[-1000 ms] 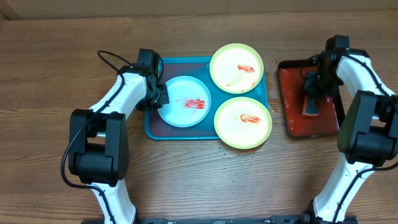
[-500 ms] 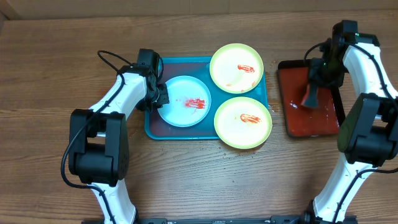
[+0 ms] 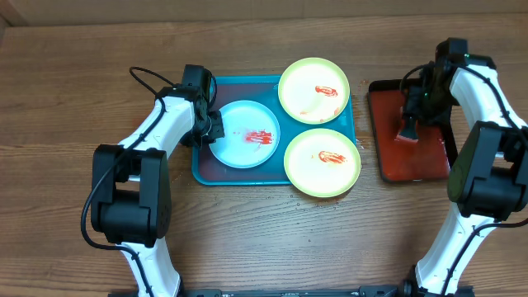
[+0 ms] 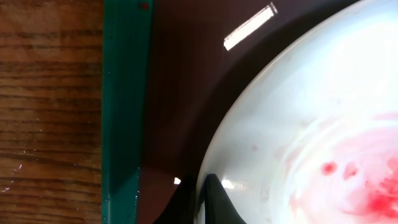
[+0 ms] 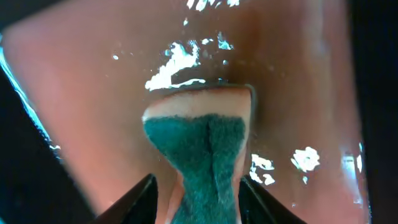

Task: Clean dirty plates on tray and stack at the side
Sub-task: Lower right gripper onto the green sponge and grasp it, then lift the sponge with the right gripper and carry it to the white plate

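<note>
Three plates with red sauce smears lie on the teal tray [image 3: 200, 173]: a pale blue-white plate [image 3: 247, 134] at its left and two yellow-green plates [image 3: 313, 89] [image 3: 322, 162] at its right. My left gripper [image 3: 209, 130] is shut on the blue-white plate's left rim. In the left wrist view the black fingertips [image 4: 214, 202] pinch that rim [image 4: 298, 124] above the tray's floor. My right gripper [image 3: 415, 111] hovers over the dark-red tray [image 3: 412, 161]. Its jaws stand apart around a green sponge [image 5: 202, 155], with a gap at the left finger [image 5: 140, 196].
The dark-red tray with a black rim lies on the wooden table to the right of the teal tray, and its wet surface [image 5: 93, 93] glistens. The teal rim [image 4: 124, 112] runs beside bare wood at the left. The front yellow-green plate overhangs the teal tray's near right corner.
My right gripper lifted off the dark-red tray, shifted slightly toward the back, and its jaws spread apart around the sponge. The left gripper and the plates have not moved.
</note>
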Controlling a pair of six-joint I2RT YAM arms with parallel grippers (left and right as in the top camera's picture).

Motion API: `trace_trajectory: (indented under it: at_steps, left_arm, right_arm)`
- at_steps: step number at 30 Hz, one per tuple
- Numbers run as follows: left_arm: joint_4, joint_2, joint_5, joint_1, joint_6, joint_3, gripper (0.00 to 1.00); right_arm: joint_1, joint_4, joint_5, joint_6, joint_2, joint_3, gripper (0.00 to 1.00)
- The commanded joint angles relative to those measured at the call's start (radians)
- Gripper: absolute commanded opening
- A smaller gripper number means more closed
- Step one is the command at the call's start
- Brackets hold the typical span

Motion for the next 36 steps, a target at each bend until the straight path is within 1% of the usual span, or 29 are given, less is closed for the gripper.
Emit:
trace_trajectory:
  at_steps: [1,2,4,6,15,17,18,19,21,23,24,30,33,36]
  left_arm:
    - [0.011,0.023,-0.046,0.01,-0.014,-0.024,0.04]
    - [0.011,0.023,-0.046,0.01,-0.014,-0.024,0.04]
    - [0.011,0.023,-0.046,0.01,-0.014,-0.024,0.04]
    - [0.011,0.023,-0.046,0.01,-0.014,-0.024,0.04]
    - [0.018,0.023,-0.047,0.01,-0.014,-0.024,0.04]
    - [0.019,0.023,-0.047,0.01,-0.014,-0.024,0.04]
    - [0.019,0.023,-0.047,0.01,-0.014,-0.024,0.04]
    - [0.019,0.023,-0.046,0.01,-0.014,-0.024,0.04]
    - [0.019,0.023,-0.047,0.01,-0.014,-0.024,0.04]
    - [0.019,0.023,-0.047,0.01,-0.014,-0.024,0.04]
    - [0.022,0.023,-0.046,0.01,-0.014,-0.024,0.04]
    - [0.029,0.023,-0.043,0.01,-0.014,-0.024,0.04]
    - [0.03,0.023,-0.044,0.01,-0.014,-0.024,0.04]
    - [0.029,0.023,-0.043,0.01,-0.014,-0.024,0.04]
  right_arm:
    - [-0.002,0.033,-0.002,0.018,-0.012,-0.03,0.37]
    - [-0.002,0.043,-0.002,0.024,-0.012,-0.038,0.35]
    - [-0.002,0.054,-0.002,0.027,-0.012,-0.047,0.27]
    - [-0.002,0.056,-0.002,0.027,-0.012,-0.049,0.23]
    - [-0.002,0.082,-0.002,0.027,-0.012,-0.117,0.24]
    - [-0.002,0.086,-0.002,0.027,-0.012,-0.127,0.23]
    - [-0.002,0.086,-0.002,0.027,-0.012,-0.127,0.2]
    - [-0.002,0.087,0.0,0.027,-0.012,-0.126,0.13]
    - [-0.002,0.08,0.001,0.027,-0.012,-0.117,0.04]
    - [-0.002,0.054,0.001,0.033,-0.012,-0.098,0.04]
    - [-0.002,0.0,0.001,0.035,-0.013,-0.057,0.04]
    - [-0.001,-0.148,0.001,0.05,-0.053,0.071,0.04]
    - [0.002,-0.2,0.001,0.05,-0.093,0.118,0.04]
    - [0.005,-0.216,0.001,0.05,-0.135,0.131,0.04]
